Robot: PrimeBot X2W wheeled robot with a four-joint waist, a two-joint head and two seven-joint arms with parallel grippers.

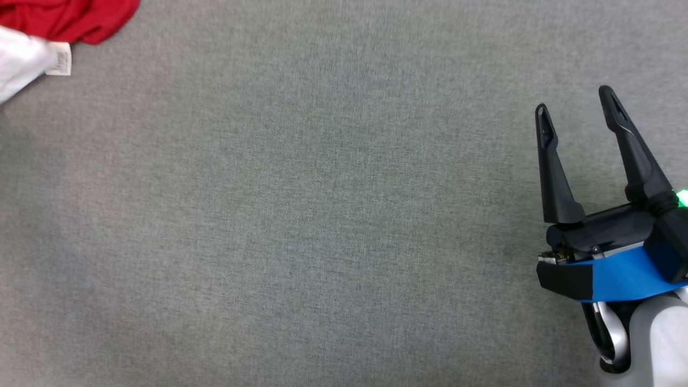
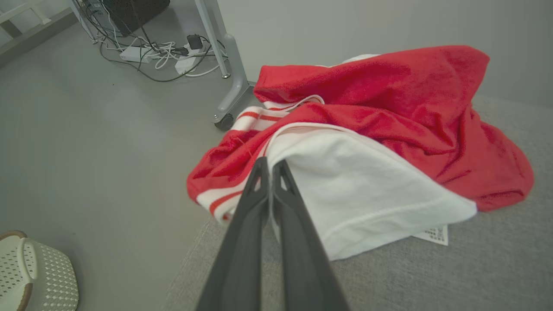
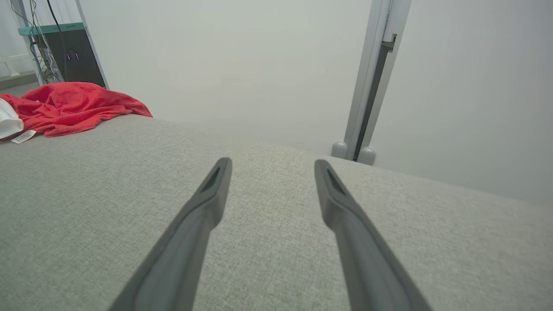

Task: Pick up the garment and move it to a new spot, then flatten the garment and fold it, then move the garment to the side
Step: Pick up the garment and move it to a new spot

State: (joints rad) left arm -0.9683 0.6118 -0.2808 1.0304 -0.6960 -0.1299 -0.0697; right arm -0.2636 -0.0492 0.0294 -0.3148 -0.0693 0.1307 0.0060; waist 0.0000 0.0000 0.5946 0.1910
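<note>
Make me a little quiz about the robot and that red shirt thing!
1. True or false: the right hand is open and holds nothing.
2. Which hand grips the garment? A) left hand B) right hand C) neither
3. Fill in: the garment is red and ____.
Key: 1 true; 2 A; 3 white.

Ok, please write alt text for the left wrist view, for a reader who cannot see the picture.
The left gripper, shut, pinches the near edge of a crumpled red and white garment lying at the edge of a grey fabric-covered surface. On the grey floor beyond are a white basket, tangled cables and a wheeled metal leg.
</note>
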